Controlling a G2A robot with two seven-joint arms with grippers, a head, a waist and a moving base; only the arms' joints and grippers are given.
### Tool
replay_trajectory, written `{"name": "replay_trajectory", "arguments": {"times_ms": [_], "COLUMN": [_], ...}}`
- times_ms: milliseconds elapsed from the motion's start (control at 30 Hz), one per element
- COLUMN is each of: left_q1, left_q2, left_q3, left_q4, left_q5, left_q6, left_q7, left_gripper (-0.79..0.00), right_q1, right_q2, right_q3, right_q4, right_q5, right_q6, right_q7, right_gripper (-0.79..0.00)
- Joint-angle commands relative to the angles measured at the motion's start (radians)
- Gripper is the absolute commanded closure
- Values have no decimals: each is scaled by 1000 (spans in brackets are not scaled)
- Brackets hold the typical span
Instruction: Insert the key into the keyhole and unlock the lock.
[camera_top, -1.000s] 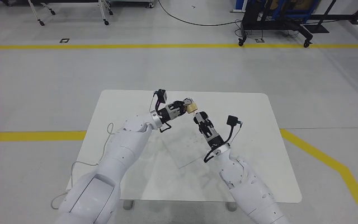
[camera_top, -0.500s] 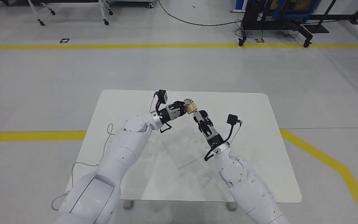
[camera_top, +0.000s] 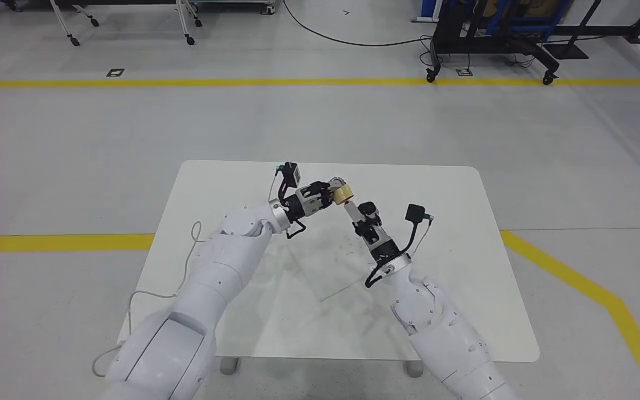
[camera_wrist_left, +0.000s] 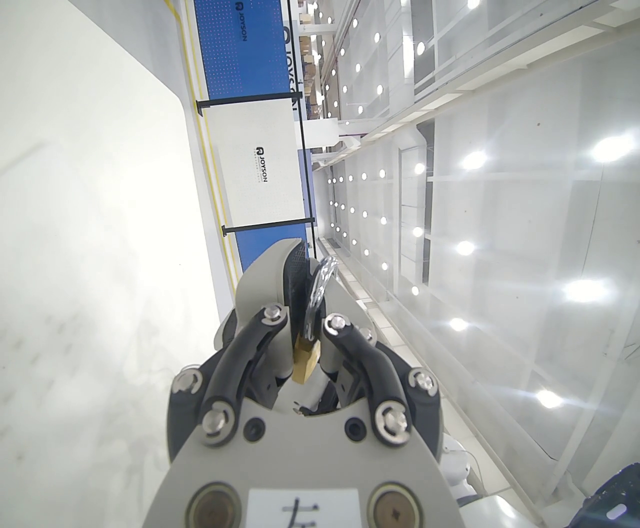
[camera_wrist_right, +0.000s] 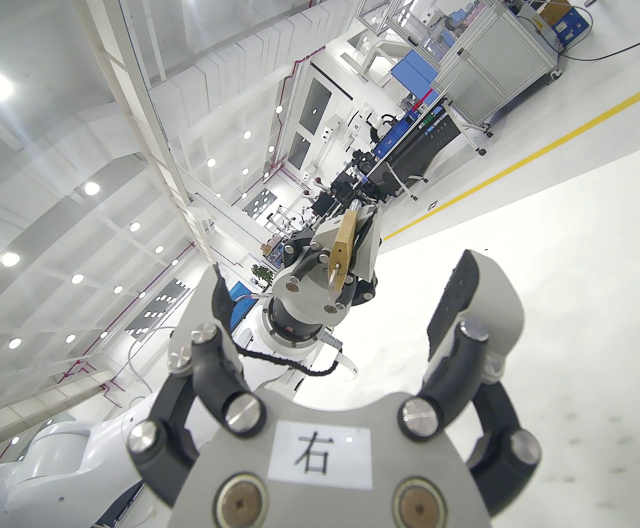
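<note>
Letting go: the right gripper (camera_top: 364, 212) was nearly shut by the lock (camera_wrist_right: 344, 240) half a second ago and now sits just short of it, fingers spread wide and empty. Key (camera_wrist_right: 333, 281) juts from the keyhole end, so insertion looks done; the turn is probably outstanding. Left gripper (camera_top: 326, 190) clamped on the lock, held above the table (camera_top: 440, 300), keyhole end facing the right gripper. Both forearms angle inward.

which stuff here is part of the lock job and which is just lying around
Job: padlock, small silver piece at its base, possibly the key, left gripper clamping it, open right gripper, table.
Lying about: black wheeled frame, floor cable, yellow floor line.
</note>
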Motion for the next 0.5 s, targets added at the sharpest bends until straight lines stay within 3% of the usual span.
{"name": "replay_trajectory", "arguments": {"times_ms": [0, 200, 467], "left_q1": [0, 49, 158], "left_q2": [0, 12, 24], "left_q3": [0, -37, -75], "left_q4": [0, -90, -199], "left_q5": [0, -33, -71], "left_q6": [0, -60, -173], "left_q7": [0, 5, 18], "left_gripper": [0, 0, 0], "right_q1": [0, -5, -71], "right_q2": [0, -1, 19], "right_q3": [0, -2, 41], "right_q4": [0, -4, -69], "right_q5": [0, 16, 283], "right_q6": [0, -3, -127], "right_q7": [0, 8, 306], "right_gripper": [-785, -785, -785]}}
